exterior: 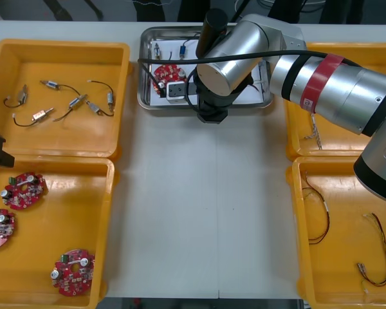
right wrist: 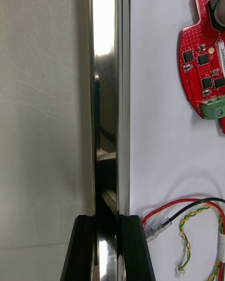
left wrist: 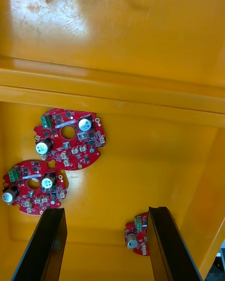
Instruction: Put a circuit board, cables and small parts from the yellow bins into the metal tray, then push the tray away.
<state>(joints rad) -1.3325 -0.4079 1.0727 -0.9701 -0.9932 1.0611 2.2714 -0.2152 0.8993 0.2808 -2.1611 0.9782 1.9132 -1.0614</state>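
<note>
Tray (right wrist: 105, 51) shiny-rimmed, white inside; right gripper (right wrist: 108, 220) opening to release it; left gripper (left wrist: 105, 210) open over boards (left wrist: 70, 138).

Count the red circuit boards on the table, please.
4. Three boards lie in the near left bin. One board lies in the tray, partly hidden by the right arm; others may hide there.
</note>
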